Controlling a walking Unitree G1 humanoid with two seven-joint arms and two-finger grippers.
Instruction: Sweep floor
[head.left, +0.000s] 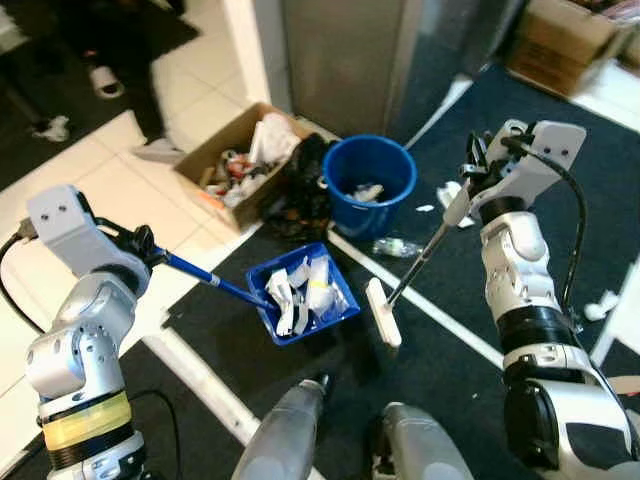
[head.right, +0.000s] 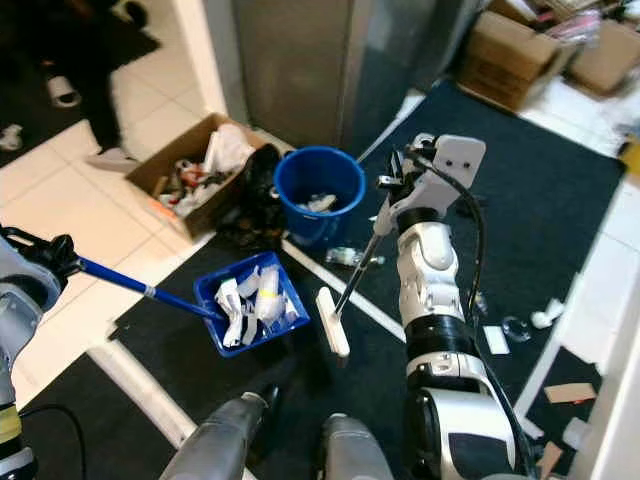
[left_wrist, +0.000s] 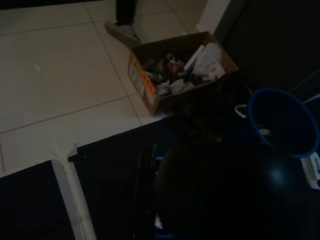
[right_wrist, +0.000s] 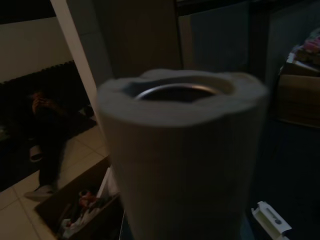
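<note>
At the right hand (head.left: 478, 172), raised near chest height, the fingers close round the padded top of the broom handle (head.left: 425, 252); the wrist view looks straight down that grey foam end. From there the thin shaft slants down and toward the robot's left to the white broom head (head.left: 383, 313), which rests on the dark mat just beside the dustpan (head.left: 303, 295).

The left hand (head.left: 148, 247) grips the end of the dustpan's blue handle, and the pan sits out past it, heaped with crumpled white paper. That load looks light but loose (a tilt would likely spill it), so the pan should be kept level; the handle seems stiff enough to carry from its end.

Beyond the pan stands a blue bucket (head.left: 369, 182) with some scraps in it, a black bag slumped against it, and a cardboard box (head.left: 243, 154) of rubbish further left. More litter (head.left: 397, 246) lies on the mat below the right hand. A person's feet (head.left: 150, 145) stand on the tiles behind the box.
</note>
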